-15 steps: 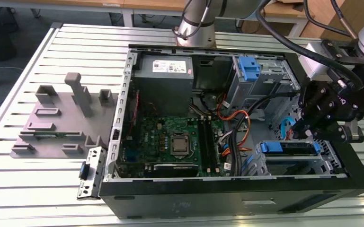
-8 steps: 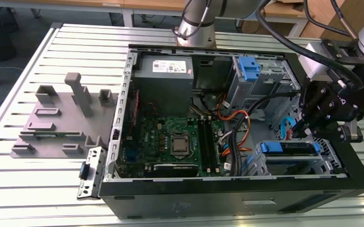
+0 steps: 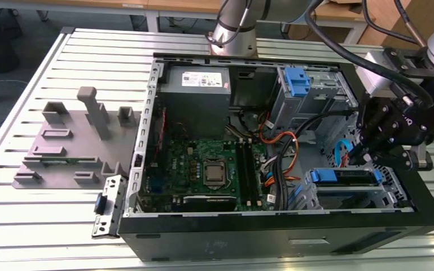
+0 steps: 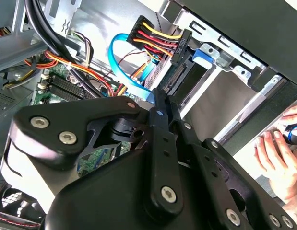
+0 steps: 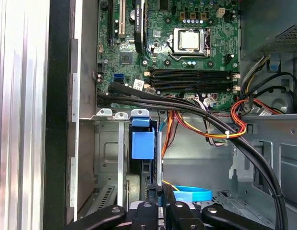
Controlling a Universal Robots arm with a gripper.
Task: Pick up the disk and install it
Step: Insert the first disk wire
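The black metal hand (image 3: 386,148), clenched on nothing, hovers over the boxy disk (image 3: 343,176) (blue-railed) in its bay.

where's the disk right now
In the exterior view the disk sits in the drive cage at the case's lower right corner, just below the gripper.

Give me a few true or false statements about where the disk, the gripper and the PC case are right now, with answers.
1. The gripper hangs over the open case. True.
2. The disk lies on the grey fixture outside the case. False: it sits in the lower drive cage inside the case.
3. The case's side panel is on. False: the motherboard is exposed.
4. A hand rests beside the case. True.
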